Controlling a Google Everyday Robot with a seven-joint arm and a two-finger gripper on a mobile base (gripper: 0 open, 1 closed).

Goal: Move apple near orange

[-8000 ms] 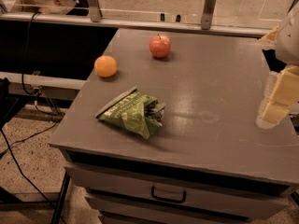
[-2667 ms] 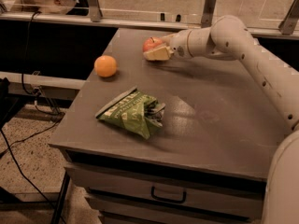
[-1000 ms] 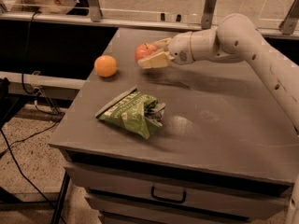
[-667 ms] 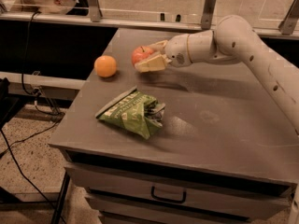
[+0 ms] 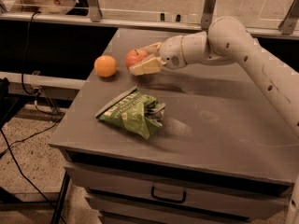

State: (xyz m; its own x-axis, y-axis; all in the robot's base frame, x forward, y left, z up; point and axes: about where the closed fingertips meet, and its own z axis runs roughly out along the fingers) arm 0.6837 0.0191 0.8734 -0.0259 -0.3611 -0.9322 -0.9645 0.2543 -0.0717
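The red apple (image 5: 135, 57) with a short dark stem is held between the pale fingers of my gripper (image 5: 144, 58), low over the grey table (image 5: 224, 106) near its far left part. The gripper is shut on the apple, and the arm reaches in from the right. The orange (image 5: 105, 66), smooth and evenly coloured, rests on the table just left of the apple, a small gap apart.
A crumpled green chip bag (image 5: 131, 113) lies on the table in front of the apple and orange. The table's left edge runs close to the orange. A drawer with a dark handle (image 5: 168, 197) is below the front edge. A railing stands behind.
My gripper has carried the apple from the far middle of the table leftward and nearer, down beside the orange. The orange and the chip bag have not moved.
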